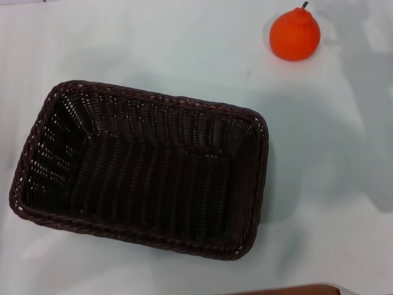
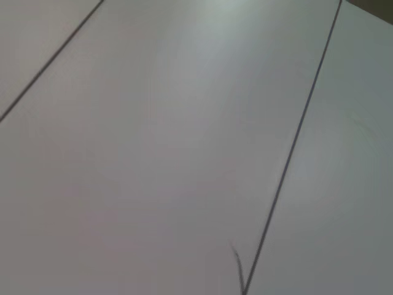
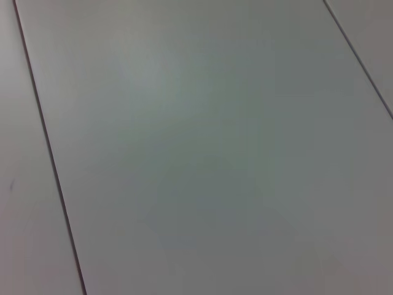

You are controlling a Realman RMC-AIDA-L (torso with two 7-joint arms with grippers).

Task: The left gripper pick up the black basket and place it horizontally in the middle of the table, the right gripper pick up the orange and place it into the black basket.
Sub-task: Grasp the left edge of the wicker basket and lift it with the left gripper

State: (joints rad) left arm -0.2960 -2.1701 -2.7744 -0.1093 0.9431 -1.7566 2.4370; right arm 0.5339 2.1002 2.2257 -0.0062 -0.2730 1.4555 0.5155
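Observation:
The black basket (image 1: pixel 144 169) is a large dark woven rectangle with a braided rim. It lies flat on the white table (image 1: pixel 319 160), left of centre in the head view, slightly turned, and it is empty. The orange (image 1: pixel 295 34) stands at the far right of the table, well apart from the basket, with its short dark stem up. Neither gripper shows in any view. Both wrist views show only plain pale panels with thin dark seams.
A brown strip (image 1: pixel 288 290) shows at the near edge of the table. Soft shadows fall on the table's right side.

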